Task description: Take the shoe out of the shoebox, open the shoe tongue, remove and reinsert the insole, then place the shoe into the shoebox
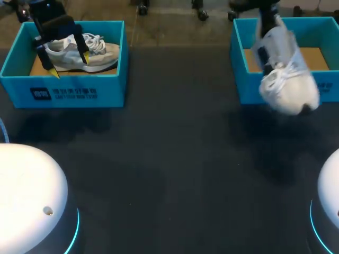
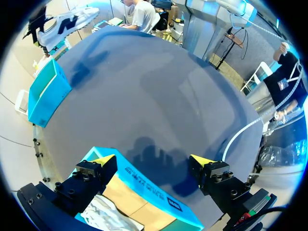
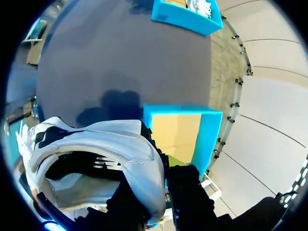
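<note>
As it hangs clear of the table (image 1: 169, 159), lifted shoe (image 1: 288, 79): clamped in the right tool (image 3: 166, 168), heel at the tool, toe down, long axis steep.
Right shoebox (image 1: 241, 79): just behind and below that tool.
Left tool (image 2: 153, 161): spread wide over boxed shoe (image 1: 90, 53), not gripping.

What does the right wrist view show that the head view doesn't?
Only the right wrist view looks into the lifted shoe, showing its dark inside. Only the head view shows the open left tool over the second shoe. Both show the lifted shoe, the empty right box and the left box holding the second shoe.
</note>
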`<state>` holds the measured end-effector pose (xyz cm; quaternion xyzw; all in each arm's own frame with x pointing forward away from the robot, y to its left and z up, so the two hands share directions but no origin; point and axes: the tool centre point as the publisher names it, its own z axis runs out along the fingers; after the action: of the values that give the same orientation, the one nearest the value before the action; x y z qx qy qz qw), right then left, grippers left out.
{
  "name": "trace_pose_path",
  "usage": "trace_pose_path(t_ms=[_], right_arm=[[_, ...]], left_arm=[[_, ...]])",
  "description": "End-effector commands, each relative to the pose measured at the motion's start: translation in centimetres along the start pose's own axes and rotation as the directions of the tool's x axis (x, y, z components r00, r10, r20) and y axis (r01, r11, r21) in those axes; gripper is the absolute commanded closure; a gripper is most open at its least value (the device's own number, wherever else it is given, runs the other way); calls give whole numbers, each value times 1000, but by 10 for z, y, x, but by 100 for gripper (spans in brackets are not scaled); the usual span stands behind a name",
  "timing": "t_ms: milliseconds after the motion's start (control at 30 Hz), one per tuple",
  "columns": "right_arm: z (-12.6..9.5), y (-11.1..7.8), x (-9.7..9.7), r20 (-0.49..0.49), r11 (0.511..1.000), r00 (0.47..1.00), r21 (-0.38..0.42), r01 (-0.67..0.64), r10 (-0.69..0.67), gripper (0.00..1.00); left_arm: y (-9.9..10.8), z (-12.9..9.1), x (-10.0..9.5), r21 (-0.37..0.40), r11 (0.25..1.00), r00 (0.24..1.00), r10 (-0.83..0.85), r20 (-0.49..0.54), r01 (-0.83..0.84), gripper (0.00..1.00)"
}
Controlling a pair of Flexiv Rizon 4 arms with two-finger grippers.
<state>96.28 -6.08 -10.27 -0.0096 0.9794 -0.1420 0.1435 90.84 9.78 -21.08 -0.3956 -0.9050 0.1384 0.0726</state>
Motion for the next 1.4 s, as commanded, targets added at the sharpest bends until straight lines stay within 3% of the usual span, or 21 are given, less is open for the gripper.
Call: trace_pose_path(t_ms=[33, 367, 800, 900, 1133, 1233, 1400], right_arm=[[8, -40, -27, -46, 997, 999, -73, 17, -21, 100], [39, -91, -83, -80, 994, 996, -99, 39, -47, 100], [39, -91, -83, -80, 994, 996, -99, 39, -47, 100], [61, -98, -103, -69, 985, 997, -172, 5, -17, 100], [103, -133, -165, -106, 986, 994, -166, -5, -13, 100], [121, -147, -182, -139, 988, 990, -146, -49, 28, 100], [135, -154, -197, -135, 988, 989, -138, -72, 53, 100]], left_arm=[[1, 0, 0, 0, 1000, 1000, 1, -3, -1, 0], [1, 0, 0, 0, 1000, 1000, 1, -3, -1, 0], [1, 0, 0, 0, 1000, 1000, 1, -3, -1, 0], [1, 0, 0, 0, 1000, 1000, 1, -3, -1, 0], [1, 0, 0, 0, 1000, 1000, 1, -3, -1, 0], [1, 0, 0, 0, 1000, 1000, 1, -3, -1, 0], [1, 0, 0, 0, 1000, 1000, 1, -3, -1, 0]])
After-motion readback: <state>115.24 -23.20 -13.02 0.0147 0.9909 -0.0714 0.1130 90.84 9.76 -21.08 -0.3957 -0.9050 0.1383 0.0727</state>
